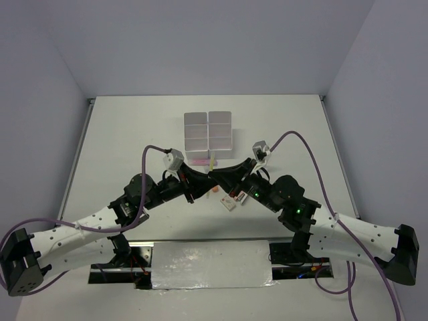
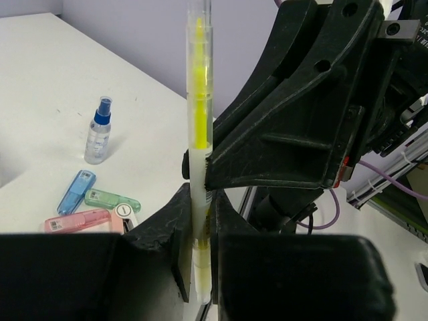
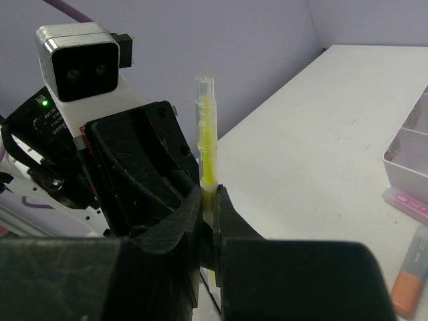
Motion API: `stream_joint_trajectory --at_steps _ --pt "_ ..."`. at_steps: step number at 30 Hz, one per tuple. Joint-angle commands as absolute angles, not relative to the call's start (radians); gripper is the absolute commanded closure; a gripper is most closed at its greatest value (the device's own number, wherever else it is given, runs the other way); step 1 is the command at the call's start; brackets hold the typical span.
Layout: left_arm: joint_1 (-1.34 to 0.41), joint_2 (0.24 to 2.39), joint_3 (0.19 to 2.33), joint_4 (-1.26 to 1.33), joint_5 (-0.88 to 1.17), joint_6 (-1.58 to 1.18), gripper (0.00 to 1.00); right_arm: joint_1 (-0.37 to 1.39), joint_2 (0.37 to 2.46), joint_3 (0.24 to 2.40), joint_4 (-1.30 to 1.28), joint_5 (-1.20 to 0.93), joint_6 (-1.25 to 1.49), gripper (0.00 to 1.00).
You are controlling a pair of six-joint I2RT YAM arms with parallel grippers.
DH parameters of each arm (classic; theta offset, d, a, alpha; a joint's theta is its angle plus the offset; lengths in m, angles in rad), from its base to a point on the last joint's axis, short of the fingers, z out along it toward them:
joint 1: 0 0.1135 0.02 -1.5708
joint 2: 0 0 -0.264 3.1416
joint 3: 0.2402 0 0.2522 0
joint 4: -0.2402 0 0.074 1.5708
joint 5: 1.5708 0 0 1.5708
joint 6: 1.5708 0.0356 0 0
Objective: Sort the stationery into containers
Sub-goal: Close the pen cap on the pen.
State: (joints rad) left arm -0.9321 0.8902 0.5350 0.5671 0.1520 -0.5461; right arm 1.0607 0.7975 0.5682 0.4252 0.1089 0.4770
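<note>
The step in hand appears to be a transfer of the yellow pen (image 2: 199, 100) between arms. The pen stands upright above the table, just near of the compartment block (image 1: 208, 130), at mid-width.

The right gripper (image 3: 208, 214) pinches the pen's lower barrel between its fingers. The left gripper (image 2: 200, 224) flanks the same barrel lower down. Its fingers lie close on both sides, and they press on it.

Judged from this, the next move calls for one gripper to let go cleanly. The other must then carry the pen far, over a compartment, without tilting it.

A blue-capped spray bottle (image 2: 99, 134) and blue (image 2: 75, 192), green (image 2: 112, 199) and pink (image 2: 77, 221) markers lie on the table. No brand is legible, and their printing is too small to read.
</note>
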Motion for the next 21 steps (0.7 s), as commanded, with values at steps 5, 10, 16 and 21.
stream_joint_trajectory --at_steps 5,10,16,21 --pt "-0.939 0.874 0.563 0.601 0.230 -0.519 1.00 1.069 0.796 0.624 0.423 0.063 0.443 0.86" --pt "-0.937 0.839 0.548 0.594 0.279 -0.482 1.00 1.071 0.778 0.672 0.351 0.057 0.387 0.40" --pt "-0.939 0.828 0.546 0.583 0.340 -0.474 1.00 1.068 0.770 0.787 0.209 0.136 0.344 0.38" --pt "-0.939 0.839 0.541 0.580 0.342 -0.474 1.00 1.068 0.782 0.834 0.198 0.091 0.334 0.38"
